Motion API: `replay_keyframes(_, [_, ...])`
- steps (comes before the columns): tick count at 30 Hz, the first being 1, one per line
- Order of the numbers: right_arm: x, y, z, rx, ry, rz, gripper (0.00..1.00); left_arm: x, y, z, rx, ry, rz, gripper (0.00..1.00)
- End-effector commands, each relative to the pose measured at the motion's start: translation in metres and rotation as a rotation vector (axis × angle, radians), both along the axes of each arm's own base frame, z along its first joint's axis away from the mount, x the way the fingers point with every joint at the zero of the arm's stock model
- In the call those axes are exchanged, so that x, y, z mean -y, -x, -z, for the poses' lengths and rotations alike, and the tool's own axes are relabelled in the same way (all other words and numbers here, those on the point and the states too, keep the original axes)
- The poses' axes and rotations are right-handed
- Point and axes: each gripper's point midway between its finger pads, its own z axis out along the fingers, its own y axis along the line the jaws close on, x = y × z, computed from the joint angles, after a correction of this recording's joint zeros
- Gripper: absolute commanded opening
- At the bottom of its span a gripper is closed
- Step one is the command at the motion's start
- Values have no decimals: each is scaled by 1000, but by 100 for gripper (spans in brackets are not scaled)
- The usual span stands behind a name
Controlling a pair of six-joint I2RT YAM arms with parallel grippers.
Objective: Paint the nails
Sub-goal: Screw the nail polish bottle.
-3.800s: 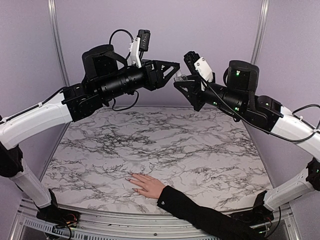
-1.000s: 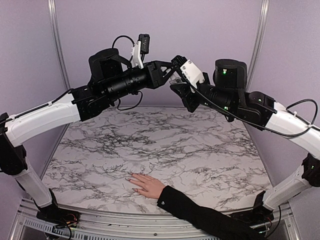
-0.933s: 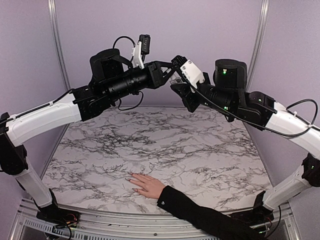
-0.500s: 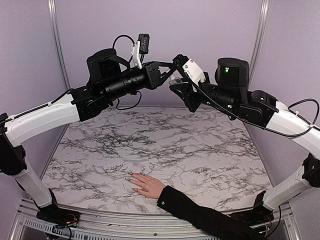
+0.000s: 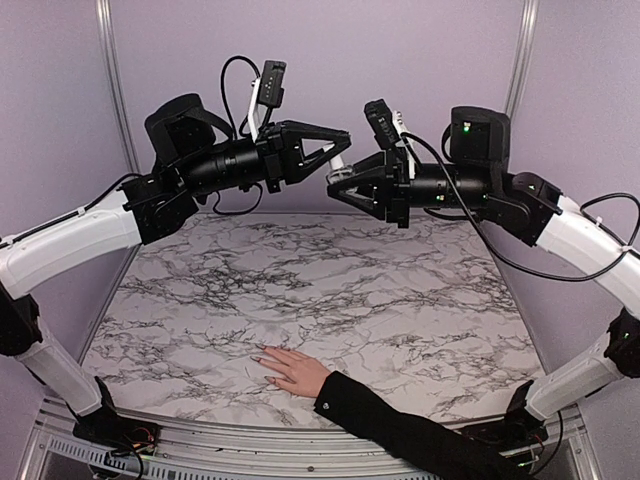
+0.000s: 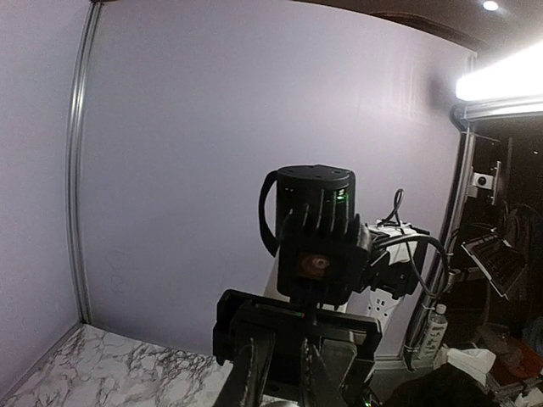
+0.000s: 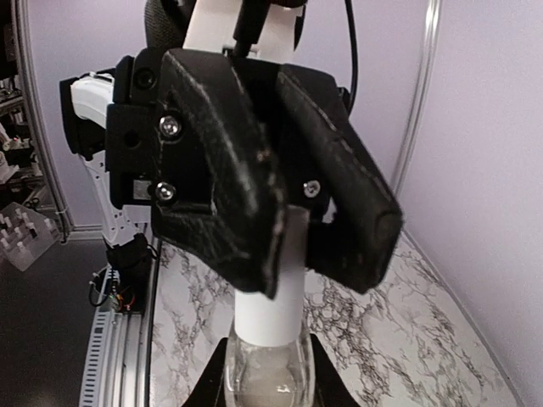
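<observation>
**Marble table inside lilac walls**

A white tabletop [image 5: 400, 300] veined in black fills the lower half of the overhead view, with a metal rail [image 5: 180, 428] along its bottom edge. Plain lilac walls [image 5: 420, 60] rise behind it. One aluminium post [image 5: 113, 80] stands at upper left and another post [image 5: 517, 50] at upper right. In the left wrist view a bright light strip [image 6: 501, 80] glows at upper right, above what looks like an open laptop [image 6: 499, 257].

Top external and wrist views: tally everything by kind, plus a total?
Grippers: 2, left gripper and right gripper
Hands: 1, the hand in a black sleeve
Bottles: 2, clear bottle with white cap and another bottle in the background
Tables: 1, marble table
Total: 6
</observation>
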Motion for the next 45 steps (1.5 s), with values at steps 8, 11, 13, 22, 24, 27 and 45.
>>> replay_keyframes(8, [22,88,-96,135,-294,-443,0,-11,68,31,28,-122,414,0])
replay_keyframes(11, [22,92,-98,131,-302,-471,0,-16,71,29,23,-124,440,7])
replay_keyframes(13, [22,88,-97,135,-301,-450,0,-20,61,24,14,-113,378,22])
replay_keyframes(22, [15,-10,-56,197,-101,154,0,-95,-23,-26,17,11,-281,45])
replay_keyframes(24, [20,-32,-47,219,-52,309,0,-99,-31,-31,-7,26,-336,46])
replay_keyframes(27, [26,-54,-38,258,5,485,0,-94,-39,-36,-34,43,-398,48])
replay_keyframes(45, [22,-62,-24,322,99,643,0,-4,-61,-7,-212,5,-425,31])
